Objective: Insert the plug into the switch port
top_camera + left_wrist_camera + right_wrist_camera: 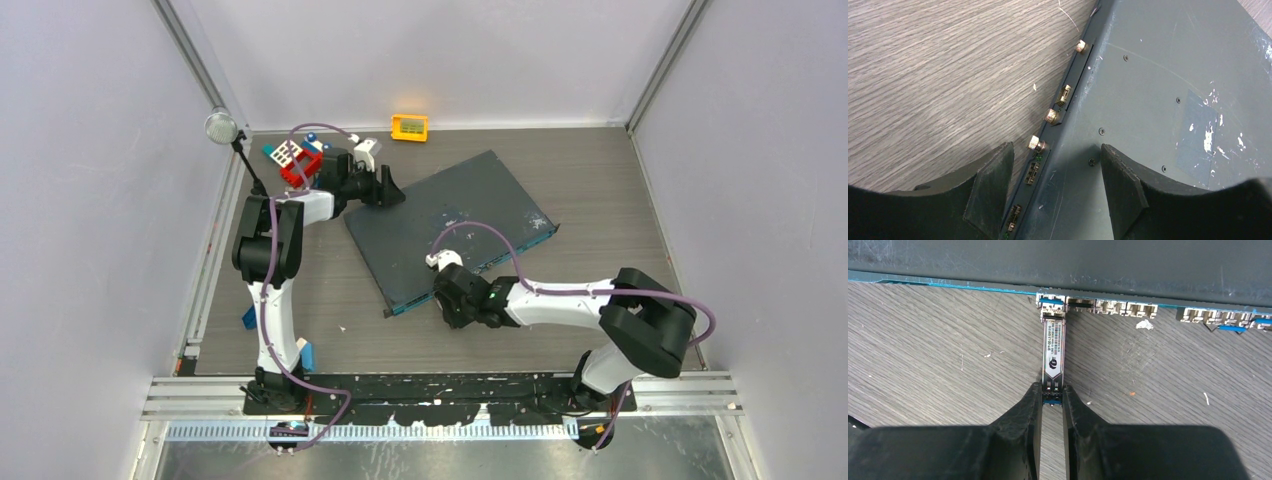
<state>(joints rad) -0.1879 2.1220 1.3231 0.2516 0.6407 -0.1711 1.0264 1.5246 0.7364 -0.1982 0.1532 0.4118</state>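
So the right gripper (1052, 393) has the plug (1053, 352) pinched by its back end, jaws closed down narrow on it. It's a slim metal module with a printed label on top, sticking straight out ahead of the fingertips. The nose of the plug sits right at the mouth of the switch port (1052, 304), the leftmost one in the row of ports (1120, 308) along the thin teal front face (948, 286) of the big dark grey box (450, 215). I honestly can't tell from the wrist view if it's gone in at all or is just touching the opening.

The box lies flat around the middle of the tabletop (600, 180), turned at an angle, with the teal face toward the near edge. The plug meets that face close to the box's near-left corner.

The left gripper (1057, 149) is over at the box's far-left corner, jaws spread wide and holding nothing. One finger sits out over the tabletop and the other over the scuffed lid, so the side with the brass thumbscrews (1050, 116) runs between them. I can't tell if either pad touches.

A small orange-yellow box (409, 127) sits at the far edge of the tabletop, well apart from everything else.
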